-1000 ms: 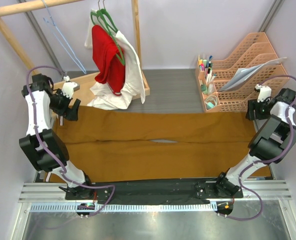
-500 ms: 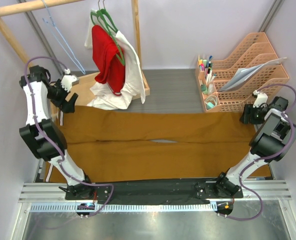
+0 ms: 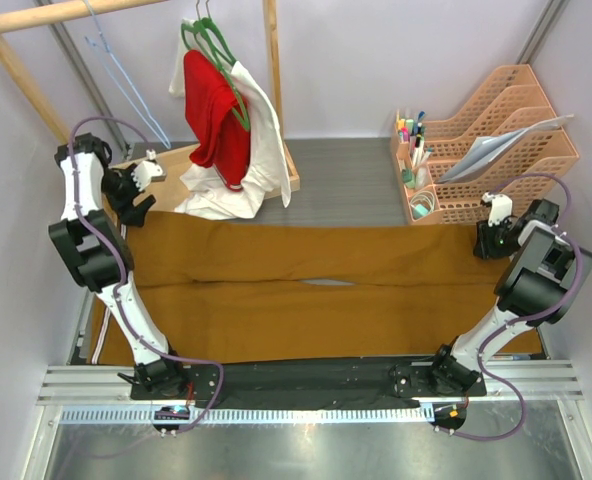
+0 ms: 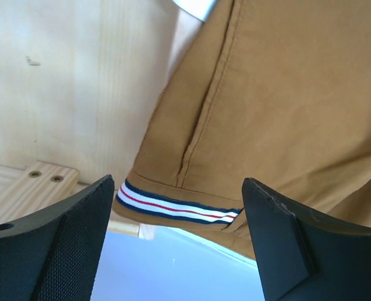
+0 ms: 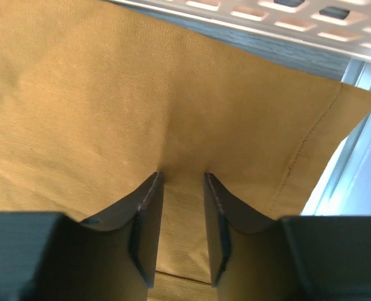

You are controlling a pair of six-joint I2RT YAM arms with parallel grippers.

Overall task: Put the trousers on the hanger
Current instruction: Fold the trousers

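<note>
The ochre trousers (image 3: pixel 316 275) lie spread flat across the table, legs running left to right. My left gripper (image 3: pixel 139 205) hovers over their far-left corner. Its jaws are open, and the striped waistband (image 4: pixel 173 204) shows between the fingers (image 4: pixel 178 182) without touching them. My right gripper (image 3: pixel 484 240) presses down on the far-right corner of the trousers (image 5: pixel 110 94). Its narrowed jaws (image 5: pixel 182 175) are still closing over flat cloth. The light-blue wire hanger (image 3: pixel 131 85) hangs from the wooden rail at top left, away from both grippers.
Green hangers bear a red garment (image 3: pixel 216 110) and a white garment (image 3: pixel 266 150) on the wooden rack, whose base (image 3: pixel 181 160) sits behind the left gripper. Peach file trays (image 3: pixel 506 140) and a pen holder (image 3: pixel 413 150) stand at the back right.
The left gripper has swung back and down to the far-left corner of the trousers. The right gripper has moved left onto the far-right corner, and its jaws have narrowed on the cloth.
</note>
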